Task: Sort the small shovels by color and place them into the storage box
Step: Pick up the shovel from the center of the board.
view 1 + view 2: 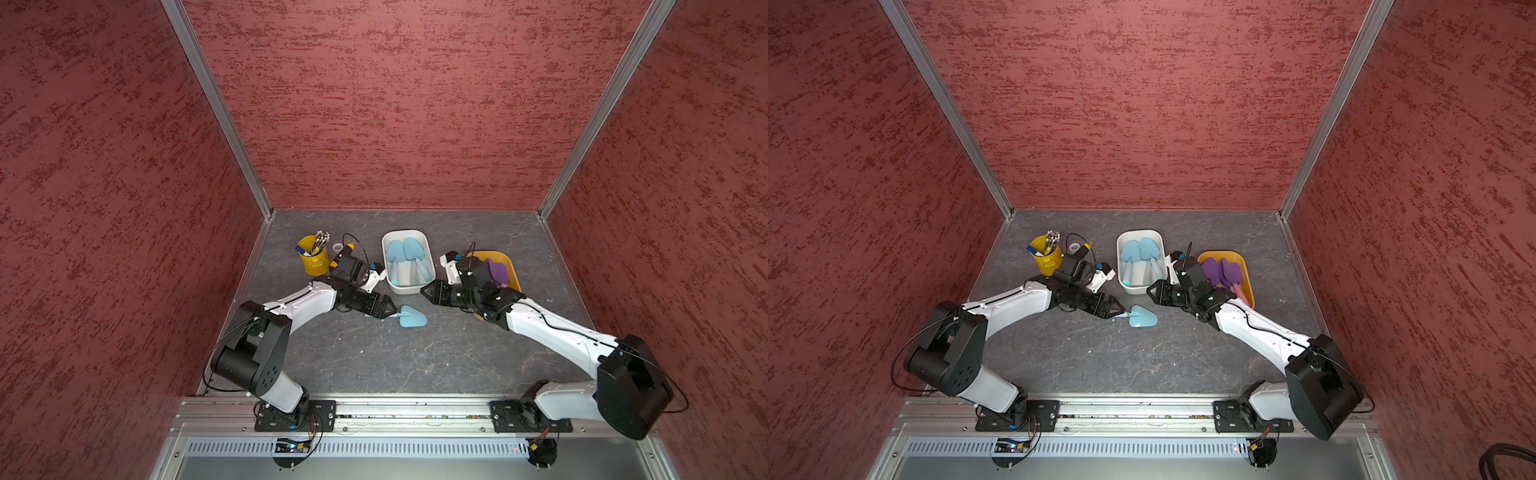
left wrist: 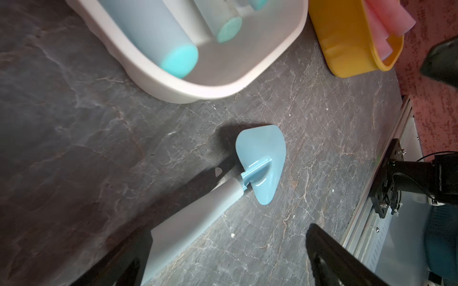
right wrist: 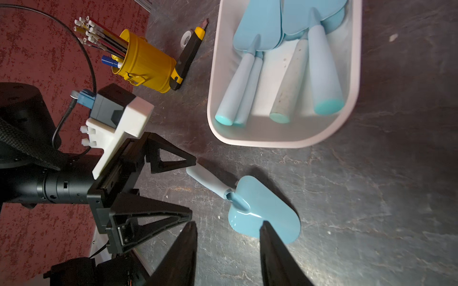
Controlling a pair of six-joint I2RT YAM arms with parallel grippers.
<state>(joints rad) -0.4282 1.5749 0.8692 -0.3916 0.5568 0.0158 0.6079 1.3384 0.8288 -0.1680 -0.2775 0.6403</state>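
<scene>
A blue shovel [image 1: 414,318] is lying on the table [image 1: 374,361] just in front of the white box [image 1: 409,290]. The left gripper [image 3: 193,187] is standing wide open around its handle, gripping nothing. The right gripper [image 3: 227,224] is hanging half open and empty near the box. The handle is sitting close to one finger, so a squeeze may be pushing it sideways and missing.

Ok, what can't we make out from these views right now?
- Purple shovels in the yellow tray: count unclear; the right arm partly covers them in both top views.
- Loose blue shovel: handle end under the left fingers in both top views.
- Blue shovels in the white box: stacked, count uncertain.
</scene>
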